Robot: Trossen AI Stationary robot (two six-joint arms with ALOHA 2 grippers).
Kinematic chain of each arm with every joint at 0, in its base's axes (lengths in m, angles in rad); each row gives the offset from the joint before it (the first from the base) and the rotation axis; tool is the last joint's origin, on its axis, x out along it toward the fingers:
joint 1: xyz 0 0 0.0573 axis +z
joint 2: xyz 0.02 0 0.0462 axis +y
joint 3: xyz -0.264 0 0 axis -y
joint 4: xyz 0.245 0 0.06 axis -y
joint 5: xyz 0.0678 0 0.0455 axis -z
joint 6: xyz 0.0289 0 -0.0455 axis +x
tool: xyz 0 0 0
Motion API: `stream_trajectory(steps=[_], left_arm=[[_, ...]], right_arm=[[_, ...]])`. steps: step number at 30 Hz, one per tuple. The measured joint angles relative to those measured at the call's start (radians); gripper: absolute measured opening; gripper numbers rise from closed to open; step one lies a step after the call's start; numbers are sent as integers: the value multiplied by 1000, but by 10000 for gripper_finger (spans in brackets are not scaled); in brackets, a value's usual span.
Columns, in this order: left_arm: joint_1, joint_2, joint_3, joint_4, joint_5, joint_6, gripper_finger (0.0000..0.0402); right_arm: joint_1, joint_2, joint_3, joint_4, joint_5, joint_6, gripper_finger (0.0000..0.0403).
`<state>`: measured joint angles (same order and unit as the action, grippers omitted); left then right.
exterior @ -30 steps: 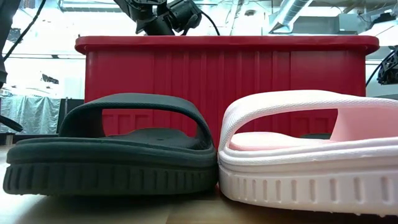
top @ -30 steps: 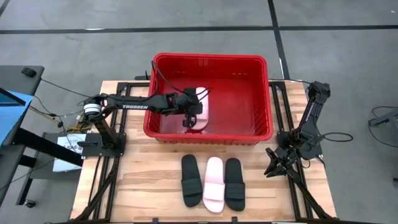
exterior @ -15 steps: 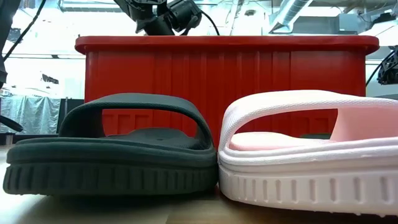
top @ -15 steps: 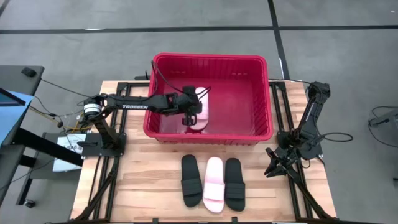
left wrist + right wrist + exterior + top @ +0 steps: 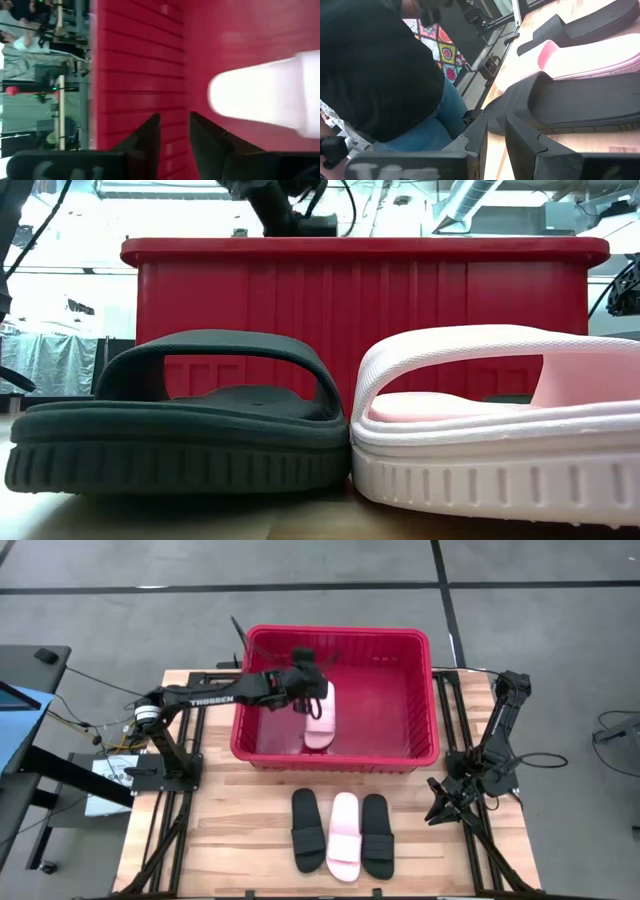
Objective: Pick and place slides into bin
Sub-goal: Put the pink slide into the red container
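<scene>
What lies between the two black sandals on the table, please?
A pink sandal lies between the two black sandals, side by side, as the high view shows.

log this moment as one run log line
left gripper: over bin, empty | pink slide: in bin | three slides: on table | right gripper: waiting by table's right edge

A robotics lab or workshop is showing itself here; a wooden table [image 5: 240,840] is sitting on a grey concrete floor [image 5: 300,570]; exposed ducts [image 5: 480,195] are running overhead; cables [image 5: 95,725] are trailing beside the rig; a person [image 5: 380,75] is standing close by.
</scene>
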<state>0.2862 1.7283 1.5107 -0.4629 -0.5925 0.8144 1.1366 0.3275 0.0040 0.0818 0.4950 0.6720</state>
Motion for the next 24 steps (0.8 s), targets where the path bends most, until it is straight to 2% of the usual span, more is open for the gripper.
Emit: stream_trajectory(steps=[5, 9, 12, 18, 24], left_arm=[[17, -12, 221, -177, 43, -57, 91], [40, -59, 386, -290, 169, -194, 91], [62, -120, 458, -327, 298, -320, 91], [88, -264, 450, -331, 546, -595, 91], [68, -415, 279, -304, 660, -771, 91]], right_arm=[[0, 0, 0, 0, 0, 0, 57], [0, 0, 0, 0, 0, 0, 57], [0, 0, 0, 0, 0, 0, 57], [0, 0, 0, 0, 0, 0, 57], [0, 0, 0, 0, 0, 0, 57]])
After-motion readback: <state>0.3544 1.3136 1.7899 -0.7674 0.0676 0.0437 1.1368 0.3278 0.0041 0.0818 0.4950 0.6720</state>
